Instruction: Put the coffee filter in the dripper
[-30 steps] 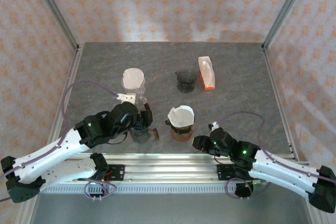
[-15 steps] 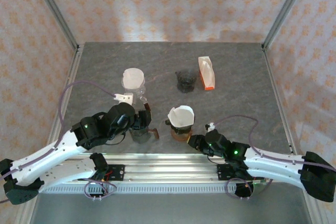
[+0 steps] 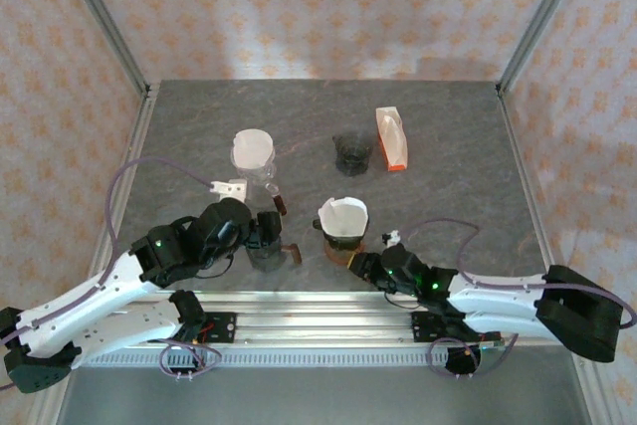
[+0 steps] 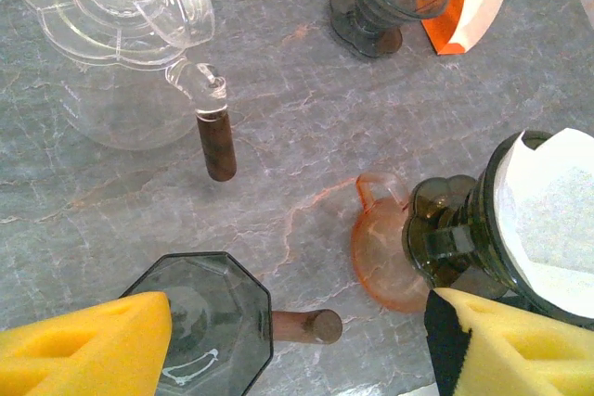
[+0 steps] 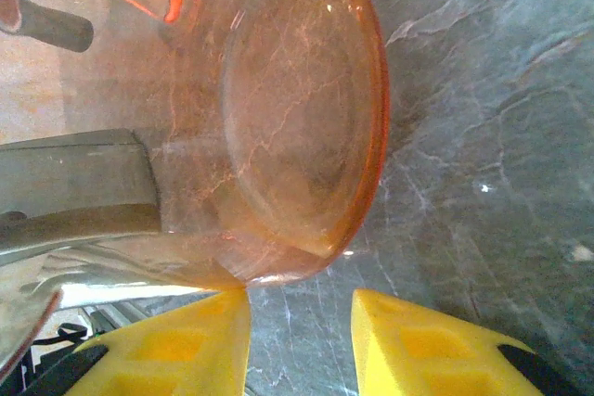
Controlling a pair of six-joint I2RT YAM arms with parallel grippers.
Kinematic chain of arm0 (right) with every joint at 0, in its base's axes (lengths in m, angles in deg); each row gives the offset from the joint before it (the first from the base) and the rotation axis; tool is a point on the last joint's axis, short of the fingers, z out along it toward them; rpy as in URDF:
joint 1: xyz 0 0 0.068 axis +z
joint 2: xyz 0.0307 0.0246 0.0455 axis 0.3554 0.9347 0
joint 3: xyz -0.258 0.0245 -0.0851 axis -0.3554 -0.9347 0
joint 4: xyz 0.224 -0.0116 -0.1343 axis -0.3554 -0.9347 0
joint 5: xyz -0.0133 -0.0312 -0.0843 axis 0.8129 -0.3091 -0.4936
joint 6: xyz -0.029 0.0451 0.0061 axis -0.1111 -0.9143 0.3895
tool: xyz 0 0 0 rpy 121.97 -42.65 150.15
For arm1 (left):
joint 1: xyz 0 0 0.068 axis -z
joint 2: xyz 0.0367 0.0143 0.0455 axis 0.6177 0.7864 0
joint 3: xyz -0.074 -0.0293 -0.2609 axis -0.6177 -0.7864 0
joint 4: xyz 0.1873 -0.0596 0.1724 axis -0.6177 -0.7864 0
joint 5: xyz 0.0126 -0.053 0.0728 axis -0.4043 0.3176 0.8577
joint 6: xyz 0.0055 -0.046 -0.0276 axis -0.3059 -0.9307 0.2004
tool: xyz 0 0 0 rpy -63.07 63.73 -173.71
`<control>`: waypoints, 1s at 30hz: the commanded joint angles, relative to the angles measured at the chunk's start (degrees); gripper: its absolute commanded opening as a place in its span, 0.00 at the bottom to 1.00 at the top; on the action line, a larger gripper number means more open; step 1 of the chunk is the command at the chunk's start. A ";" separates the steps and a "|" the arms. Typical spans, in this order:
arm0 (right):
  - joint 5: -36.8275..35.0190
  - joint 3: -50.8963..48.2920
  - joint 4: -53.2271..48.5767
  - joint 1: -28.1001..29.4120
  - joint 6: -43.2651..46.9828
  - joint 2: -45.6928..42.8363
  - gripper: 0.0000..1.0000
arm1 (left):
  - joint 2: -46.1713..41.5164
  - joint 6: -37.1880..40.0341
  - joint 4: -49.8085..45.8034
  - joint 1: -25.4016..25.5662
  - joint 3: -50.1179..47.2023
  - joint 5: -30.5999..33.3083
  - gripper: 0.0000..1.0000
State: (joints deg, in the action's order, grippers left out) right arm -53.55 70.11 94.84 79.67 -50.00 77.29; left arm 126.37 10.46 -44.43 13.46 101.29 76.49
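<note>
While your right hand sits low near the table's front edge, its yellow fingers stand narrowly apart with bare stone between them. The edge of the amber glass jug meets one fingertip. The white paper filter already sits inside the dark dripper. That dripper stands on the amber jug, just beyond this hand and slightly to its left. Your left hand is spread wide and holds nothing. The dripper lies just off its right finger, and a dark eight-sided glass piece with a wooden handle lies beneath its left one. You have open table to the right of the dripper. The glass jug, dark cup and orange box stand farther back.
</note>
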 commanded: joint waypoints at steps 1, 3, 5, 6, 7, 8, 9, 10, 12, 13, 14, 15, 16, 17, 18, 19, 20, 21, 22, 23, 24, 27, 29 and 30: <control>-3.14 2.04 4.28 0.21 0.28 3.23 0.33 | -1.12 -0.69 -2.21 -0.46 -0.45 1.89 0.73; -2.96 3.20 5.55 0.08 1.27 5.71 0.33 | -1.63 -0.84 -2.58 -0.52 -0.84 2.21 0.73; -2.24 4.57 6.33 -0.54 2.47 8.50 0.33 | -1.95 -1.01 -2.79 -0.55 -1.13 2.07 0.73; -1.84 5.01 6.91 -0.88 2.78 9.01 0.33 | -2.08 -1.00 -2.99 -0.54 -1.09 1.98 0.73; -1.40 5.39 7.67 -1.30 3.13 11.23 0.33 | -2.08 -1.11 -3.19 -0.55 -1.03 1.89 0.73; -0.99 5.76 8.13 -1.69 3.48 12.31 0.32 | -2.20 -1.14 -3.46 -0.55 -1.04 1.86 0.73; -0.69 6.28 8.30 -2.06 4.07 12.97 0.32 | -2.33 -1.20 -3.61 -0.55 -1.08 1.89 0.73; -0.59 6.73 8.12 -2.36 4.50 13.31 0.32 | -2.53 -1.29 -3.81 -0.55 -1.17 1.88 0.73; 0.11 7.58 7.28 -3.15 5.46 13.66 0.32 | -3.09 -1.39 -4.07 -0.55 -1.35 1.92 0.73; 0.66 7.97 7.05 -3.92 6.02 13.61 0.32 | -3.41 -1.40 -4.23 -0.55 -1.44 2.00 0.73; 1.17 8.40 6.66 -4.53 6.69 13.43 0.32 | -3.57 -1.40 -4.55 -0.55 -1.48 2.22 0.73; 1.54 8.87 5.95 -5.06 7.46 13.30 0.32 | -3.70 -1.40 -4.84 -0.55 -1.43 2.34 0.73; 2.02 9.37 5.26 -5.65 8.31 13.23 0.32 | -3.84 -1.44 -5.10 -0.55 -1.55 2.34 0.73; 2.95 9.96 4.94 -6.42 9.20 13.31 0.32 | -4.01 -1.56 -5.37 -0.55 -1.75 2.39 0.73; 3.73 10.35 4.77 -7.02 9.88 13.57 0.32 | -4.20 -1.61 -5.49 -0.55 -1.83 2.30 0.73; 4.47 10.77 4.86 -7.61 10.55 13.77 0.32 | -4.34 -1.79 -5.65 -0.55 -2.11 2.41 0.73; 5.20 11.25 4.87 -8.06 11.49 14.11 0.32 | -4.60 -1.99 -5.92 -0.55 -2.46 2.45 0.73; 5.71 11.69 4.91 -8.45 12.12 14.35 0.32 | -4.78 -2.09 -6.16 -0.55 -2.67 2.53 0.73; 6.34 12.10 5.08 -8.95 12.61 14.90 0.32 | -4.99 -2.32 -6.43 -0.55 -3.00 2.64 0.73; 6.97 12.47 5.45 -9.39 13.02 15.59 0.32 | -5.16 -2.57 -6.57 -0.55 -3.26 2.72 0.73; 7.26 12.63 5.94 -9.77 13.09 16.24 0.32 | -5.36 -2.77 -6.79 -0.55 -3.48 2.79 0.73; 8.25 12.78 8.82 -10.69 13.34 18.60 0.32 | -5.92 -3.53 -7.44 -0.55 -4.37 3.19 0.73; 8.67 13.79 9.83 -10.81 14.59 20.32 0.32 | -6.53 -4.18 -7.66 -0.55 -5.24 3.33 0.73; 8.75 14.40 9.84 -10.86 15.27 21.00 0.31 | -6.90 -4.48 -7.67 -0.60 -5.68 3.46 0.73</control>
State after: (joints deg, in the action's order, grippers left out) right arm -45.31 82.13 102.05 69.24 -37.67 96.66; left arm 120.58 7.79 -49.15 13.44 96.76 77.14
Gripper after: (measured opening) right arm 0.316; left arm 0.733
